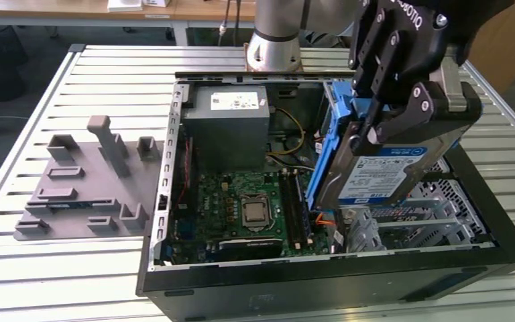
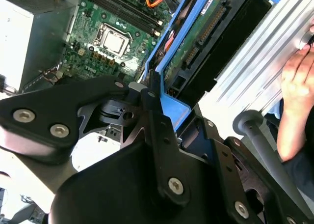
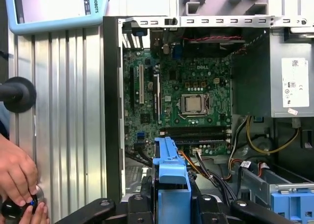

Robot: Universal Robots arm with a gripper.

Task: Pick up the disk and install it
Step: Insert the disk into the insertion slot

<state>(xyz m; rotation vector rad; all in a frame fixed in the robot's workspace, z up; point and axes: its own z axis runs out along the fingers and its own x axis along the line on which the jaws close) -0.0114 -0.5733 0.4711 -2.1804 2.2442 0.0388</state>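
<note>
**Disk held in the claw over the open computer case**

The disk (image 1: 390, 176) hangs on edge and tilted over the side of the case at the exterior view's right. Its blue-and-white label faces the camera, and a blue plastic frame runs along its edges. The claw (image 1: 412, 119) is clamped on the disk's upper part, with its black fingers (image 1: 391, 124) pressed against the frame from both sides. In the second wrist view the disk's underside shows a green circuit board and a dark connector strip inside the blue frame. The disk's lower end reaches down to a silver metal cage (image 1: 401, 225); whether the two touch cannot be told.

Below it, the black computer case (image 1: 329, 285) lies on its side with the cover off. Inside is a green motherboard (image 1: 231, 201) with a square processor (image 1: 255, 213) near its middle. A grey box (image 1: 231, 127) with a small white label sits at the far end of the case. Orange and yellow cables run between the board and the cage.

The case rests on a slatted metal table (image 1: 25, 268). A grey moulded tray (image 1: 78, 191) with upright posts lies just beside the case at the exterior view's left. The arm (image 1: 272, 43) is mounted at the far edge of the table.

In the first wrist view a person's hand (image 3: 17, 172) rests on the table well apart from the case, fingers on a small black knob (image 3: 14, 207).
</note>
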